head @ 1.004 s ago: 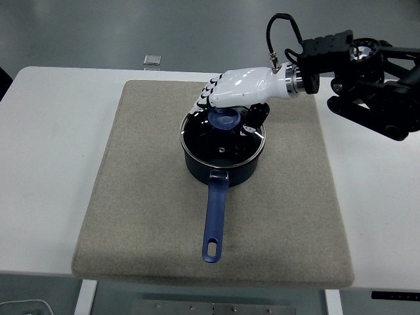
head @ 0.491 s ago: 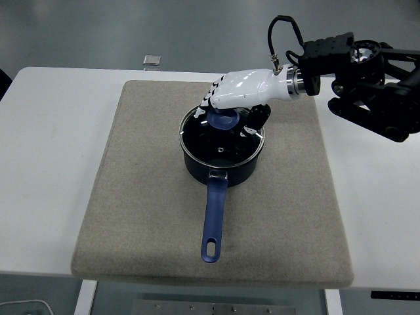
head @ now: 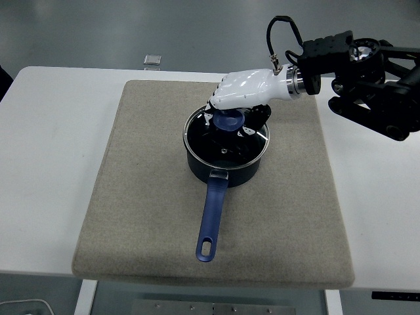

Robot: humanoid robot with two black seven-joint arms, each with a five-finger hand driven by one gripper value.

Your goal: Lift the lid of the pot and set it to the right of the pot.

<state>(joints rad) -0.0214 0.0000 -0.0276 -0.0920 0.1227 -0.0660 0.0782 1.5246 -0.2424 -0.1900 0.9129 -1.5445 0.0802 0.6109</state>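
A dark blue pot (head: 226,167) with a long blue handle (head: 212,214) stands on a beige mat (head: 144,197) in the head view. Its glass lid (head: 223,141) with a blue knob (head: 228,122) sits on the pot. My right hand (head: 231,111), white with dark fingers, comes in from the right and is curled on the knob. The left arm is out of view.
The mat lies on a white table (head: 46,131). A small grey square object (head: 152,60) lies at the table's far edge. My right arm's black forearm (head: 367,72) hangs over the table's right side. Bare mat lies to the right of the pot.
My right hand has shifted slightly right with the knob. The pot has turned a little, and its handle tip has swung to the left.
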